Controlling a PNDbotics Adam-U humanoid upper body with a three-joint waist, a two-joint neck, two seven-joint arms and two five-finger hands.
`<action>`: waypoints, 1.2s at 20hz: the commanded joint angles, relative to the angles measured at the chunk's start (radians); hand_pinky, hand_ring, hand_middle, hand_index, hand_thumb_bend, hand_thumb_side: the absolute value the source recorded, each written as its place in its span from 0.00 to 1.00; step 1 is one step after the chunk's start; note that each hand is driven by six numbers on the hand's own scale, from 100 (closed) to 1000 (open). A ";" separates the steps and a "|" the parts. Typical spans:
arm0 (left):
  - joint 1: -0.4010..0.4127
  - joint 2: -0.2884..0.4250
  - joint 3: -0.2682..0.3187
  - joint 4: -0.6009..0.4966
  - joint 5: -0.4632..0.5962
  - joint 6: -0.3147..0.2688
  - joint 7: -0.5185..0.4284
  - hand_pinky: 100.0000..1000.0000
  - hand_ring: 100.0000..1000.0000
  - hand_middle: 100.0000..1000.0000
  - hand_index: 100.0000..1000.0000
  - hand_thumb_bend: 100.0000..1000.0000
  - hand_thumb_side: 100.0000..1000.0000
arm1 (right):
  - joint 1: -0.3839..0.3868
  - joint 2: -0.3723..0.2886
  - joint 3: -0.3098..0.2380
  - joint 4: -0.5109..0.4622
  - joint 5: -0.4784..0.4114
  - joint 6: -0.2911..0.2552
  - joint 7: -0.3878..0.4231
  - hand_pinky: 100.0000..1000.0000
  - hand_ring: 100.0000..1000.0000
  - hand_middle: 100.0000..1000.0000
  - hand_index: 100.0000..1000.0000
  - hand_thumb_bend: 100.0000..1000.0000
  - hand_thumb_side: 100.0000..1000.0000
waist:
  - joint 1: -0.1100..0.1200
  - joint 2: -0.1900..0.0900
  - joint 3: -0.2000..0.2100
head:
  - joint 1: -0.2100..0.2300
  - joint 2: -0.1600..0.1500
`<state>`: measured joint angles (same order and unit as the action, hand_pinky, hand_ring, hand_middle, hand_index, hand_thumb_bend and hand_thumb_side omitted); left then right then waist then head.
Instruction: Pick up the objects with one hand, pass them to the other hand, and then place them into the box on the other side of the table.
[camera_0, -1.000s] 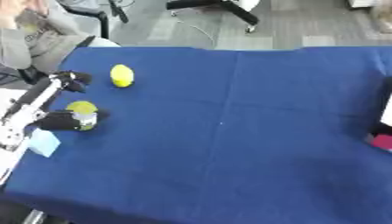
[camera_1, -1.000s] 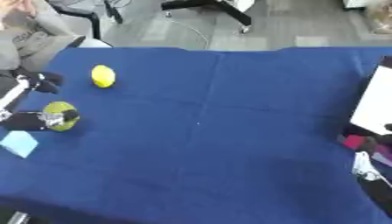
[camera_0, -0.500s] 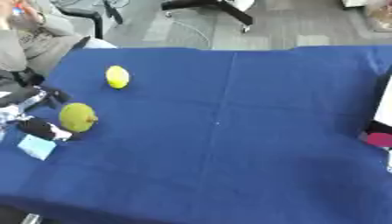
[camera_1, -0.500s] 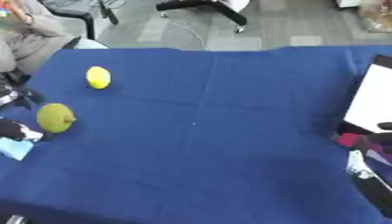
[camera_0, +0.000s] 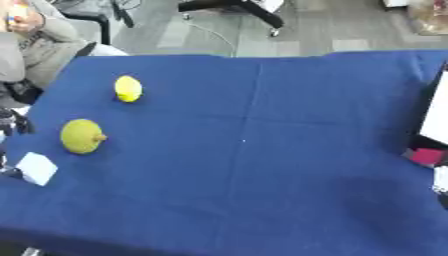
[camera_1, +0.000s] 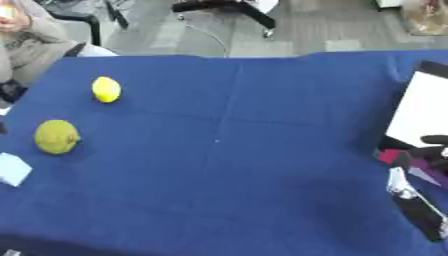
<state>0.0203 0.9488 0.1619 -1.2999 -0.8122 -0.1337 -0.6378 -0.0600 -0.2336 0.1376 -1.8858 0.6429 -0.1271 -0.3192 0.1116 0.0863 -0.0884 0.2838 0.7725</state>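
A yellow lemon (camera_0: 129, 88) lies on the blue tablecloth (camera_0: 262, 150) at the far left. Nearer to me sits a green-yellow round fruit (camera_0: 83, 136), with nothing touching it. Only dark parts of my left hand (camera_0: 10, 124) show at the left edge, apart from the fruit. The white box (camera_1: 422, 116) stands at the right edge. Just in front of it my right hand (camera_1: 430, 146) shows dark and blurred next to something pink (camera_1: 391, 156), with its black and silver forearm (camera_1: 416, 202) below.
A small pale blue-white block (camera_0: 37, 168) lies near the front left corner. A seated person is beyond the table's far left corner, and an office chair base stands on the grey floor behind. Bare blue cloth covers the table's middle.
My left hand, which was at the green-yellow fruit, has drawn back to the left edge, leaving the fruit on the cloth. The camera has shifted slightly.
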 joint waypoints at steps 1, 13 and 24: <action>-0.019 0.029 -0.007 0.021 -0.013 -0.009 -0.013 0.80 0.70 0.71 0.82 0.58 0.07 | -0.006 -0.007 -0.001 -0.017 0.000 -0.001 0.003 0.47 0.93 0.61 0.49 0.00 0.19 | -0.016 -0.022 -0.001 | -0.001 -0.002; -0.054 -0.019 -0.038 0.102 -0.076 -0.007 0.050 0.80 0.69 0.70 0.82 0.51 0.01 | -0.010 -0.007 0.002 -0.021 -0.003 0.000 0.006 0.47 0.93 0.61 0.49 0.00 0.19 | -0.019 -0.017 -0.008 | 0.000 -0.002; -0.060 -0.034 -0.044 0.148 -0.083 -0.019 0.082 0.72 0.48 0.44 0.58 0.23 0.00 | -0.010 -0.005 0.001 -0.021 -0.003 0.000 0.005 0.47 0.93 0.61 0.49 0.00 0.19 | -0.020 -0.016 -0.009 | -0.001 -0.002</action>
<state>-0.0283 0.8857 0.1101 -1.1494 -0.8951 -0.1518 -0.5622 -0.0612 -0.2336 0.1381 -1.8861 0.6419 -0.1260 -0.3137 0.1061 0.0863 -0.0975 0.2837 0.7725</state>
